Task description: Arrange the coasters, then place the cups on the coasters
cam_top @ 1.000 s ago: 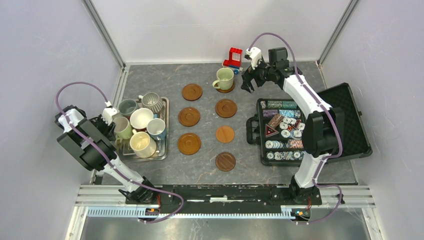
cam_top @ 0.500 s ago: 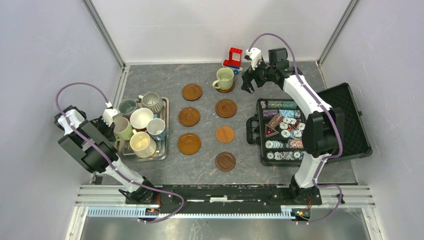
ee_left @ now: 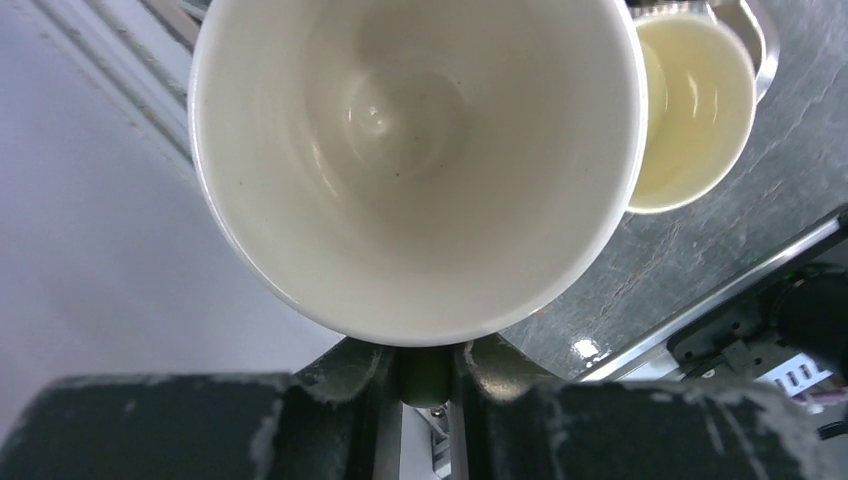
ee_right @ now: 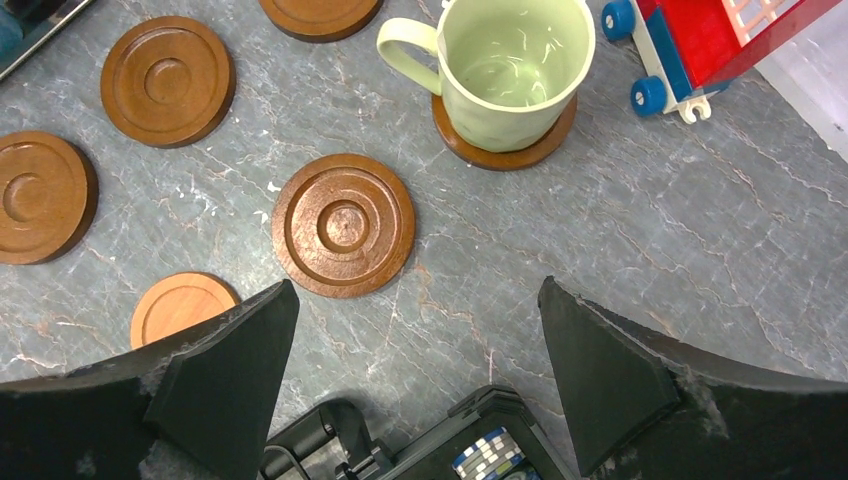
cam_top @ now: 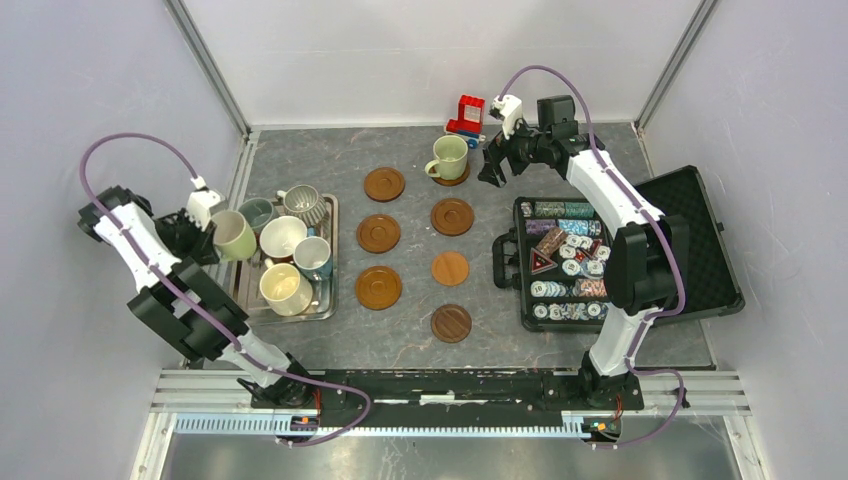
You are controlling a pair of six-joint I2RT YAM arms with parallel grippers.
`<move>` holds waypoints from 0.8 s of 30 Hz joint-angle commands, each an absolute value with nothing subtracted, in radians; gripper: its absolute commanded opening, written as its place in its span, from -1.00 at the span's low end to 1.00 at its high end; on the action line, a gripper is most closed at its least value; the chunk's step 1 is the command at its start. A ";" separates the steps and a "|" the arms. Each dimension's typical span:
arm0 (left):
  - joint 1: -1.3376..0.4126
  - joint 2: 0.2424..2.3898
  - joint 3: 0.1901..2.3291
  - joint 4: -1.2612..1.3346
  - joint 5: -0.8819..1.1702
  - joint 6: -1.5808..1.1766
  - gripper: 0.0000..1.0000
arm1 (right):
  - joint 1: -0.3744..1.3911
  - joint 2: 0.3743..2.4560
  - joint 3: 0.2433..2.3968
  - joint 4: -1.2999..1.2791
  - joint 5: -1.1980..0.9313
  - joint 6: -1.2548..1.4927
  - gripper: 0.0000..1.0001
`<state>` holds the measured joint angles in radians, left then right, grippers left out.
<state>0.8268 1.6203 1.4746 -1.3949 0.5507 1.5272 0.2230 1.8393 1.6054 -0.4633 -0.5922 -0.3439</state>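
**Carrying a mug by its handle to a bare coaster**

From above: the left hand [cam_top: 212, 228] is clamped on a pale green mug [cam_top: 233, 236], which hangs over the left edge of the metal tray [cam_top: 331, 300] and looks tilted rather than upright. Five other mugs sit crowded in the tray. The coasters lie in two columns on the bench [cam_top: 560, 140]. Only the far right coaster [cam_top: 455, 177] carries a cup, a second green mug [cam_top: 449, 156]. The right hand [cam_top: 497, 160] sits just beside that mug with its fingers apart, holding nothing.

Left wrist: the fingers [ee_left: 350, 385] are pressed together on the mug's handle, just under the rim. A cream-yellow mug [ee_left: 695, 110] lies close behind it in the tray.

Right wrist: the wide-spread fingers [ee_right: 235, 360] frame bare bench, with the ringed coaster [ee_right: 343, 225] just ahead.

Judging from this, the step is the move to a free coaster, and the near left column looks the easiest reach.
- Lift enough to clear the tray rim and the neighbouring mugs before moving sideways.
- A handle grip lets the body swing, so move slowly and level the mug first.
- Lower it centred inside the raised rim.
- Let go only once the base sits flat.
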 commanded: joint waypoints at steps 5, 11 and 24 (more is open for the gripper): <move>0.573 1.632 1.824 -1.428 0.621 1.016 -0.95 | 0.221 1.848 1.646 -0.415 -0.631 -0.303 0.96; 0.288 1.678 1.959 -1.300 0.528 0.729 -0.95 | 0.182 1.842 1.637 -0.401 -0.633 -0.276 0.96; -0.254 1.741 1.819 -0.873 0.375 0.387 -0.95 | 0.074 1.794 1.531 -0.367 -0.621 -0.281 0.96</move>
